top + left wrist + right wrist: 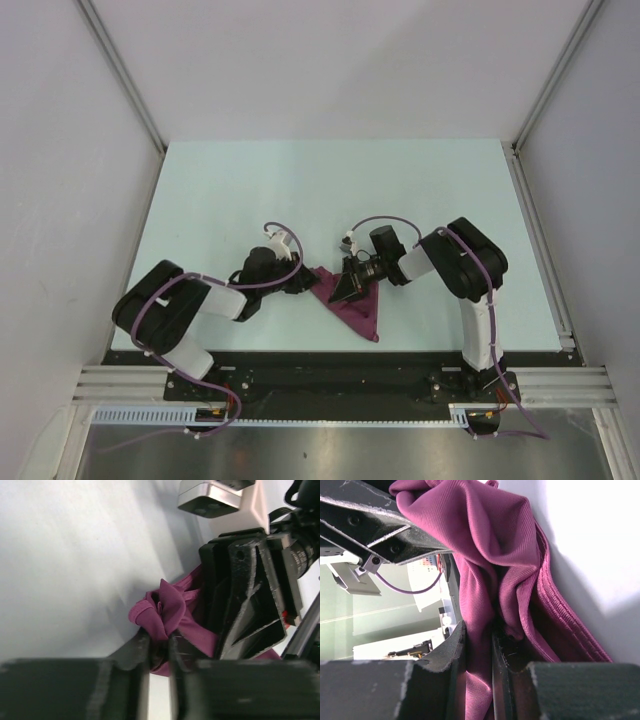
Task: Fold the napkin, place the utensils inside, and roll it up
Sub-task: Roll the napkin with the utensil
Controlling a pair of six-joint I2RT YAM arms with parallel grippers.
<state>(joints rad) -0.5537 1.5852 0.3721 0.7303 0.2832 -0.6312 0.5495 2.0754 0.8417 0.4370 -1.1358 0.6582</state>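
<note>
In the lower middle of the top view, the napkin point(358, 308) is seen folded into a rough triangle on the pale table point(300, 190), between the two arms. Its left tip is pinched by the left gripper point(306, 284), whose fingers point(140, 647) are closed narrowly on a knot of cloth at the bottom centre of the left wrist view. The right gripper point(347, 290) is clamped on a thick fold, which is squeezed between its nearly closed jaws at the bottom of the right wrist view.
</note>
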